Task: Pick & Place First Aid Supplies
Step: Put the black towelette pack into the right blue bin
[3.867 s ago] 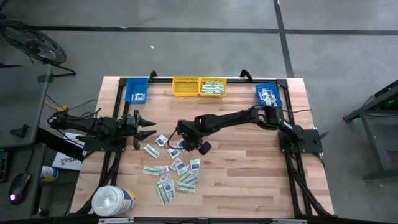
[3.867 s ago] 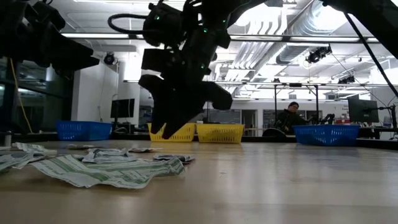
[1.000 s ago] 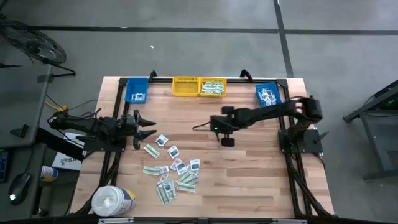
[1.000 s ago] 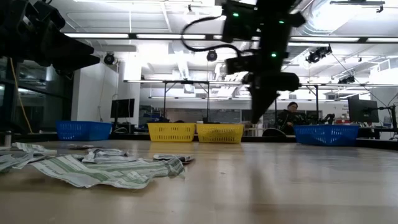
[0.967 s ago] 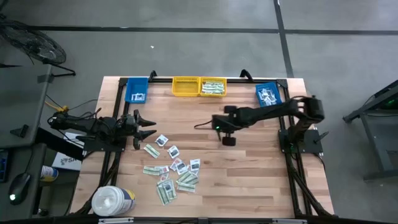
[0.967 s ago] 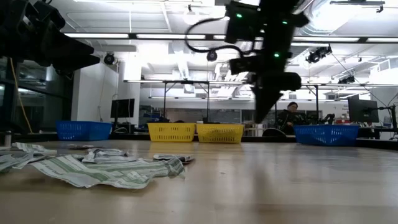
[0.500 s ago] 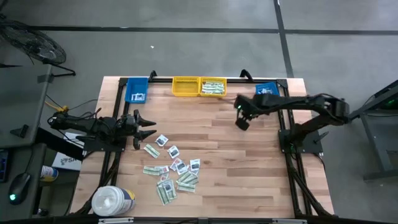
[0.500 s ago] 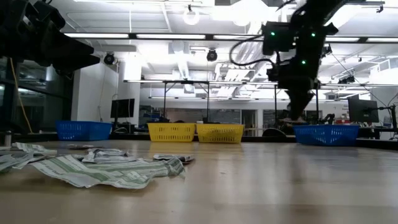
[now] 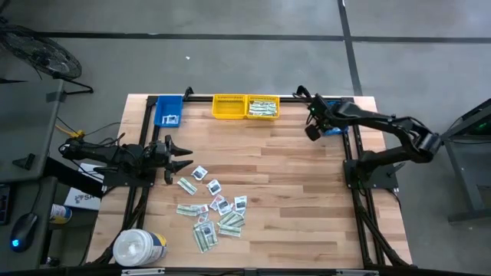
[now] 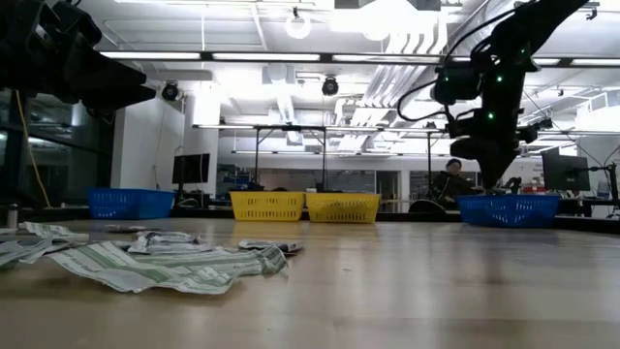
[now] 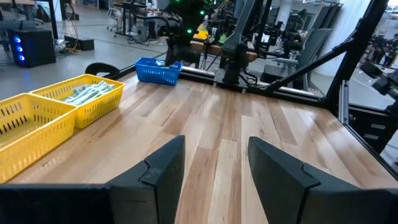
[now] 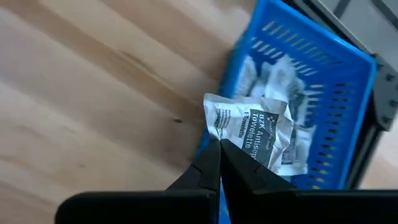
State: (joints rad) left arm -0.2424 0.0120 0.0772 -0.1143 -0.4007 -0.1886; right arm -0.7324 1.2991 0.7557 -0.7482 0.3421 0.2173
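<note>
Since a second ago, right gripper [image 12: 219, 149] has crossed from mid-table to upper right, jaws pinching a white towelette packet [image 12: 252, 132] above the blue bin [image 12: 348, 106]. Left gripper [image 9: 178, 159] waits open, centre left, beside scattered packets [image 9: 215, 213].

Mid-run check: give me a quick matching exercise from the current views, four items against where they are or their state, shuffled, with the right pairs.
Items:
1. right gripper
2. left gripper
3. white tub
4. loose packets

Place or state:
A. front-left corner of the table
B. spread on the wood between the arms
C. open, empty, at the table's left side
D. shut on a white towelette packet at the right-hand blue bin

Pairs: 1-D, 2-C, 3-A, 4-B
</note>
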